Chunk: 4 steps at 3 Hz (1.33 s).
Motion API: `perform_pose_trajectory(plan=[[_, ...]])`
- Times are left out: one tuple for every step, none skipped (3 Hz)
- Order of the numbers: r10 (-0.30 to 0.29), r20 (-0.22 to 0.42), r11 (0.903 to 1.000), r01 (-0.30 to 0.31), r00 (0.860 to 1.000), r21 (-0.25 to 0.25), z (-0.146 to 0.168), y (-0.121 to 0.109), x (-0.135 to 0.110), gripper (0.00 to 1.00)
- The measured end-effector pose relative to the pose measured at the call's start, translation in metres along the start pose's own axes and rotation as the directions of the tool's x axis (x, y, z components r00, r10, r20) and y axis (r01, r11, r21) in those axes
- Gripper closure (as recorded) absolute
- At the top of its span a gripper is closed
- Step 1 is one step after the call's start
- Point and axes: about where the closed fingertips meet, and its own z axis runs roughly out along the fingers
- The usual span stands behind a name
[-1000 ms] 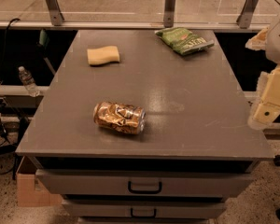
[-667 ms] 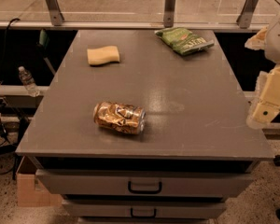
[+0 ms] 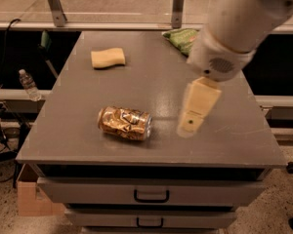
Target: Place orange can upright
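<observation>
- One orange can [image 3: 124, 123] lies on its side near the front edge of the grey worktop [image 3: 151, 82], left of centre.
- Claw [image 3: 190, 118] hangs just to the right of the can, apart from it, pointing down at the worktop; I cannot tell whether it is released or clenched.
- Yellow sponge [image 3: 108, 58] sits back left; green chip bag [image 3: 181, 39] lies at the back, partly behind the arm.

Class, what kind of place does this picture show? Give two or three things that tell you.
Probably a lab or workshop: a grey table with drawers, loose cables at the left, and a robot gripper hovering over the table, beside the orange can lying on its side.
</observation>
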Motion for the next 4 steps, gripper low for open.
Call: perform_pose_trajectory(plan=[[-0.008,0.027,0.9996,0.009,1.0,-0.028,0.038,0.013,-0.063,0.0],[-0.001,0.017,0.9998,0.001,1.0,-0.022,0.077,0.023,-0.105,0.0],[0.046,-0.025,0.9987,-0.046,0.999,-0.02,0.118,0.024,-0.12,0.0],[0.106,-0.06,0.9936,-0.108,0.993,-0.031,0.148,0.018,-0.125,0.17]])
